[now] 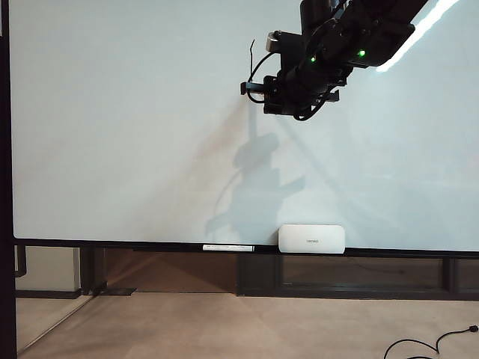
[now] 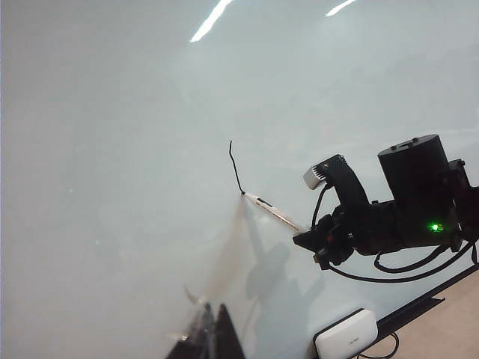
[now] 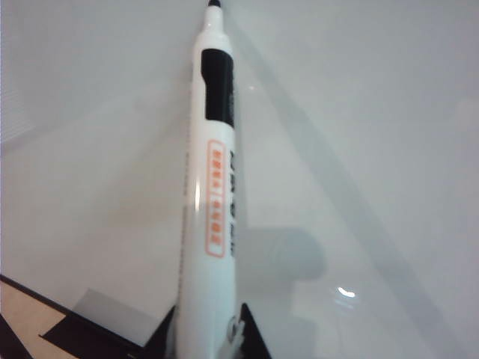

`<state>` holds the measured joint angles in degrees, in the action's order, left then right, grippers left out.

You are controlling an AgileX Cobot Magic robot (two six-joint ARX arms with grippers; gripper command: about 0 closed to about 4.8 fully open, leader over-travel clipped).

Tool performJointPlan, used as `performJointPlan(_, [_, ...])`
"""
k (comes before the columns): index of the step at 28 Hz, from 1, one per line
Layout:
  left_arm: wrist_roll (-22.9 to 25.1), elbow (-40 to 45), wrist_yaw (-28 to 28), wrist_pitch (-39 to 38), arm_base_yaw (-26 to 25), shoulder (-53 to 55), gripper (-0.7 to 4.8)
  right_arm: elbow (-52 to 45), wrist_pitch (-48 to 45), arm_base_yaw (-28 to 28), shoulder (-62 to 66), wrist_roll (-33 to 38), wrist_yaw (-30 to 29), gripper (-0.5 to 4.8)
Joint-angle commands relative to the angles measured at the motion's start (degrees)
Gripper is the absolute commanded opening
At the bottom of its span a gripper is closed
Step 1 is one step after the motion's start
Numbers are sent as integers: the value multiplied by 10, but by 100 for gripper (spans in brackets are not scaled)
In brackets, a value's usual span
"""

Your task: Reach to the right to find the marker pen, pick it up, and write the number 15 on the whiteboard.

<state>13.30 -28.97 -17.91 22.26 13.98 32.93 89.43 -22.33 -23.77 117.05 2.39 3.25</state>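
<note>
Right pincer (image 3: 206, 340): dark jaws pinching the marker pen (image 3: 211, 187) near its rear; the white barrel with orange print and a black band runs away from the camera toward the whiteboard (image 3: 90, 112). In the exterior view the same pincer (image 1: 258, 90) sits in the upper centre-right of the frame, at the end of a black arm coming down from the upper right corner.

Left wrist view shows the marker pen (image 2: 273, 213) slanting up-left from the right pincer (image 2: 303, 238), its tip meeting the whiteboard (image 2: 112, 149) at the lower end of a thin black stroke (image 2: 235, 166). That stroke also shows in the exterior view (image 1: 252, 47), just above the pincer. Likely the "1", though too thin to be sure.

Left pincer (image 2: 211, 333): only dark finger ends at the bottom edge of its own view, pressed together. It is held back from the board, holding nothing visible.

Exterior view, lower centre: white eraser block (image 1: 311, 238) on the board's dark bottom rail (image 1: 112, 244); a second slim pen (image 1: 228, 247) lies flat on the rail just left of it.
</note>
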Motion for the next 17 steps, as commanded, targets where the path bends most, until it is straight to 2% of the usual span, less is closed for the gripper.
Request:
performJointPlan(1, [2,-3,-1,3,-1,-1,-5,1,12,1,-1,6,9,-2])
performJointPlan(17, [1,-3,-1,-2,-1,-1,-5,1,25,0,9,6,5,-2])
